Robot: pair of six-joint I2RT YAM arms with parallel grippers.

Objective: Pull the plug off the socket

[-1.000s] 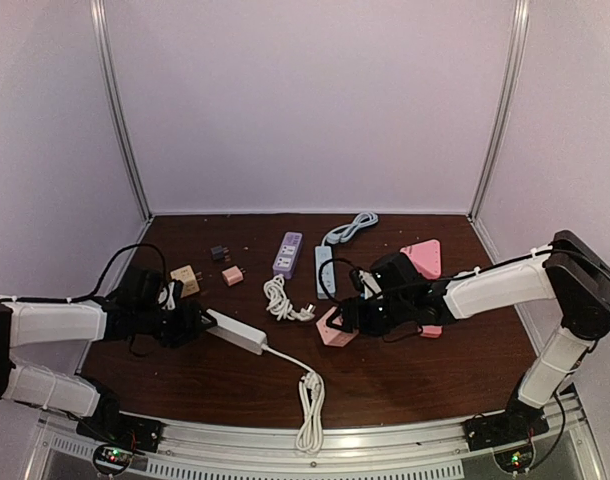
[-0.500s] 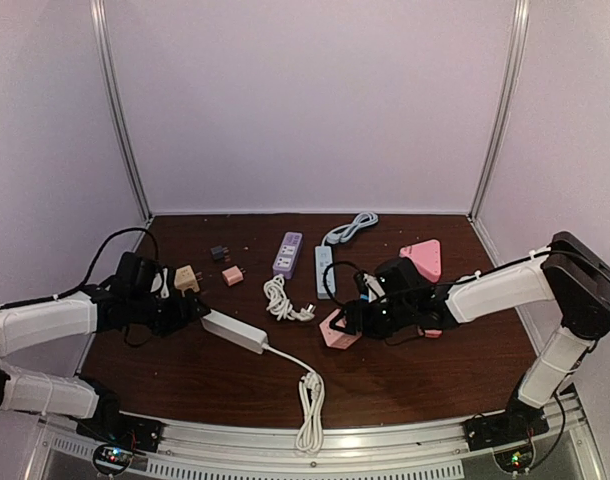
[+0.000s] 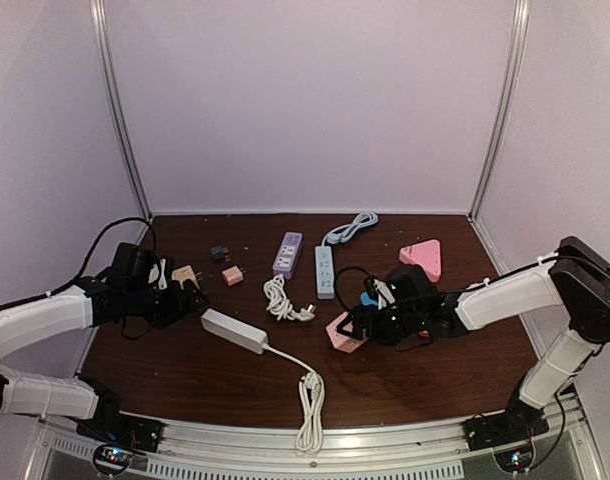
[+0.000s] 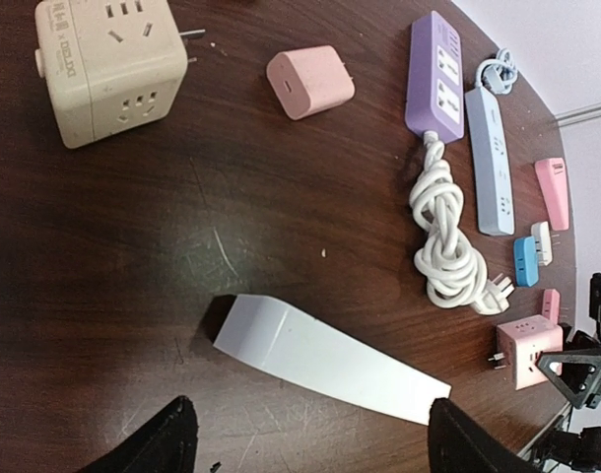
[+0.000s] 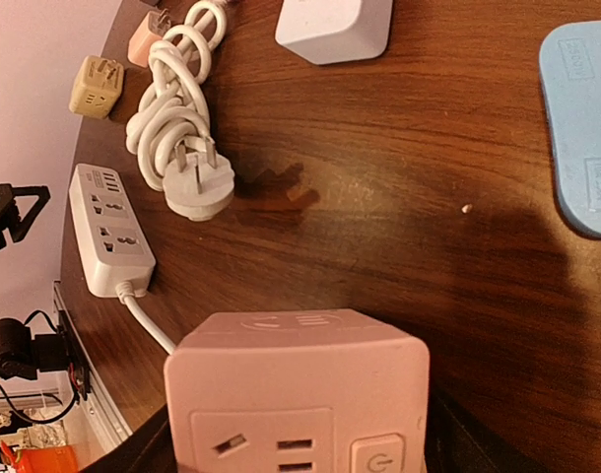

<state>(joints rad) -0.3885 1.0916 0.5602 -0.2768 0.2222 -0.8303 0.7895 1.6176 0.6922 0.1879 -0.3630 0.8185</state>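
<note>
The white power strip (image 3: 235, 331) lies flat on the table, with its cord (image 3: 310, 400) coiled toward the near edge. My left gripper (image 3: 190, 300) stands open just left of it. In the left wrist view the strip (image 4: 330, 357) lies ahead of the spread gripper (image 4: 310, 448), untouched. The pink cube socket (image 3: 345, 332), with plug prongs on its side, rests on the table apart from the strip. My right gripper (image 3: 363, 325) is open around it. The right wrist view shows the cube (image 5: 300, 394) between the fingers (image 5: 468, 448).
A beige cube socket (image 3: 185, 275) and a small pink adapter (image 3: 232, 275) sit at the back left. A purple strip (image 3: 287, 254), a blue strip (image 3: 324, 272) and a coiled white cord (image 3: 283, 300) lie mid-table. A pink triangular socket (image 3: 423, 258) sits at the back right.
Both grippers have opened wider. The left arm rose a little beside the white strip. The right arm shifted slightly right and down with the pink cube.
</note>
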